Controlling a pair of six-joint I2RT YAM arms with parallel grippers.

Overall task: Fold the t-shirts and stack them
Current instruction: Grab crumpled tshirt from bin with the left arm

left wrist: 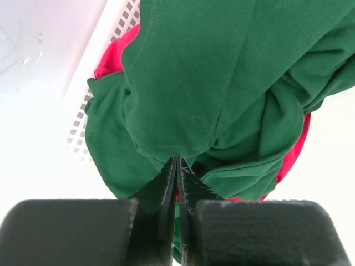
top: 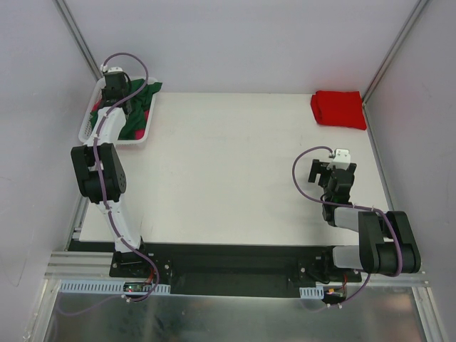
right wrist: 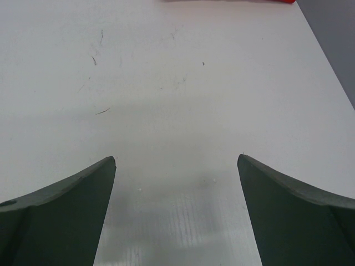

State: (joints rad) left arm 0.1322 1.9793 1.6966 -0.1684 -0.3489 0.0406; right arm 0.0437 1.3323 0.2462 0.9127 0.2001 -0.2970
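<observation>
In the top view, the left gripper point(top: 118, 96) was seen lowered into the white basket point(top: 90, 122) at the table's point(top: 228, 178) 10 o'clock corner, with the dark green t-shirt point(top: 144, 95) bunched directly at its 3 o'clock side. A folded red t-shirt point(top: 339, 108) was laid at the 1 o'clock corner, well apart from the right gripper point(top: 322, 173), which was held spread at 4 o'clock.

In the left wrist view, the left gripper point(left wrist: 176, 166) was clenched on a fold of the dark green t-shirt point(left wrist: 222, 83), which was heaped at 12 o'clock over a pinkish-red t-shirt point(left wrist: 113, 55).

In the right wrist view, the right gripper point(right wrist: 176, 160) was held released above bare table point(right wrist: 177, 83); only an edge of the folded red t-shirt point(right wrist: 227, 1) was caught at 12 o'clock.
</observation>
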